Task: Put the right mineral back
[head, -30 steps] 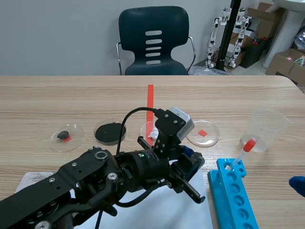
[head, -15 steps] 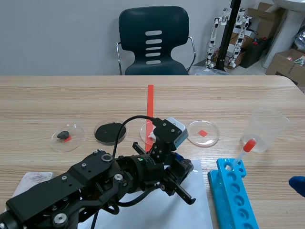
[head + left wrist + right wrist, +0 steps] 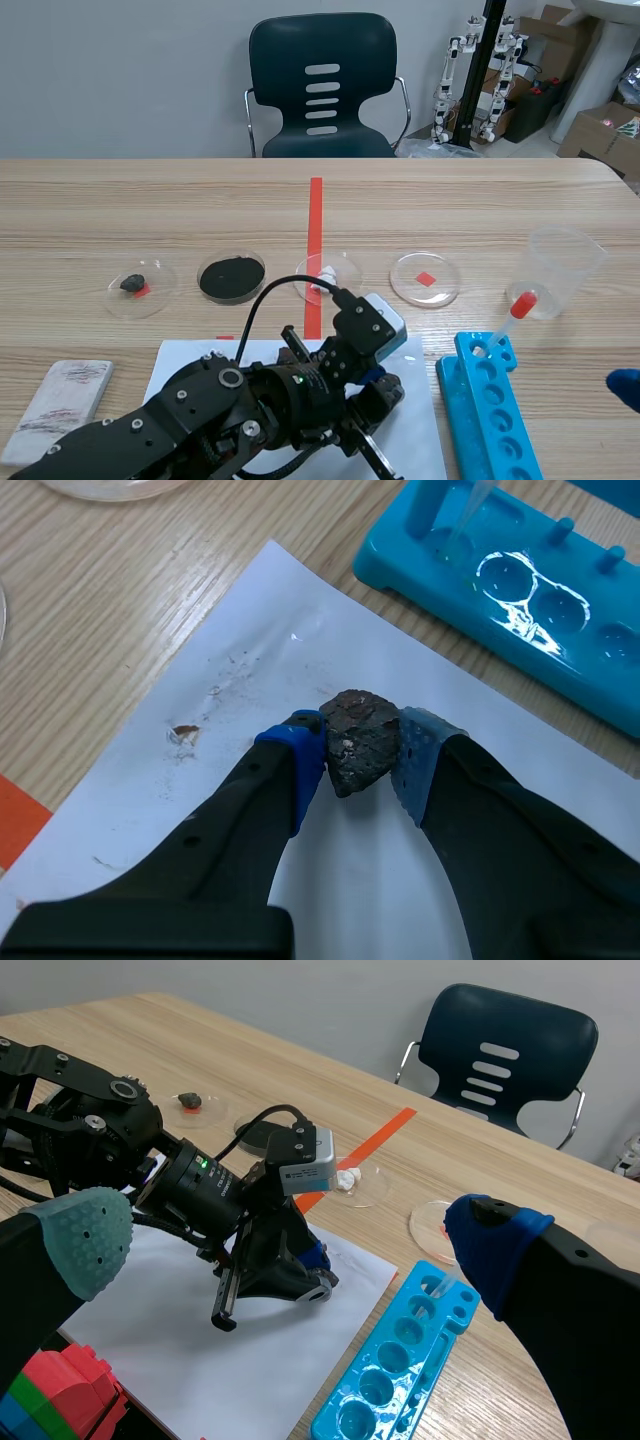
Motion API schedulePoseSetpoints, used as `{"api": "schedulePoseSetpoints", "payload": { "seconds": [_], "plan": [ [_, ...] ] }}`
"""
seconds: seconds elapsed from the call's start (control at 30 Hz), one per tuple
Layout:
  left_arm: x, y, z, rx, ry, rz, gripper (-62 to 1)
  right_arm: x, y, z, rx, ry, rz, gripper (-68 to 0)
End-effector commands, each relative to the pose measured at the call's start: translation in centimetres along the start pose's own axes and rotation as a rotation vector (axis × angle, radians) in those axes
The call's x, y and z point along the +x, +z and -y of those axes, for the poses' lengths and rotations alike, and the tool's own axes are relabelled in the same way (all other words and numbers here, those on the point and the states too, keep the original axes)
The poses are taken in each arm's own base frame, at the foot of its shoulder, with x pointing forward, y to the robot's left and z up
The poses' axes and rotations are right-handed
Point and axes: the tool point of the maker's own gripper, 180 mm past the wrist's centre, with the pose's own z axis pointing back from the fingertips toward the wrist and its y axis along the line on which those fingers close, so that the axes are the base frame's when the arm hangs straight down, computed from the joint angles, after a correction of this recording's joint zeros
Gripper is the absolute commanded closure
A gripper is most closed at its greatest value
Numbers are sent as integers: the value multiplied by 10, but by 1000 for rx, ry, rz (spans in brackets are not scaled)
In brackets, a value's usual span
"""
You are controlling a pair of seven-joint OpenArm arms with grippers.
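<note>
My left gripper (image 3: 358,758) is shut on a dark brown mineral lump (image 3: 358,742), held just above a white paper sheet (image 3: 200,800). In the scene view the left gripper (image 3: 383,398) hangs low over the paper (image 3: 190,358), near the table's front edge; the lump is hidden there. Along the table's middle stand several petri dishes: one with a dark stone on a red mark (image 3: 138,285), one with black powder (image 3: 232,277), one with a white mineral (image 3: 325,272), and one holding only a red square (image 3: 426,278). My right gripper (image 3: 285,1235) stands open, raised at the right.
A blue tube rack (image 3: 490,400) lies right of the paper, with a red-capped pipette (image 3: 515,310) leaning from it toward a clear plastic cup (image 3: 562,268). A grey block (image 3: 60,398) lies at the front left. Coloured bricks (image 3: 55,1400) sit under the right gripper. A chair (image 3: 322,85) stands behind the table.
The left arm has drawn back from the dishes toward the table's front and dropped lower over the paper. The right gripper has not moved.
</note>
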Motion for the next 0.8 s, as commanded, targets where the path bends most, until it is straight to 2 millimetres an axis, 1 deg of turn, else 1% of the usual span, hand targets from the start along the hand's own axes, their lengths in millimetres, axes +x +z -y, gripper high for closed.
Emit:
{"api": "schedulePoseSetpoints", "payload": {
  "seconds": [0.0,0.13,0.27,0.37,0.77],
  "plan": [
    [20,-2,-2,3,-4,52,-70,10,-4,2,0,5,41,-679],
    [12,-1,-2,3,-2,22,-70,10,-4,2,0,5,41,-679],
    [6,0,5,-3,-25,16,-70,10,-4,2,0,5,41,-679],
    [8,1,7,-5,-34,39,-70,10,-4,2,0,5,41,-679],
    [9,1,7,-4,-34,39,-70,10,-4,2,0,5,41,-679]
  ]
}}
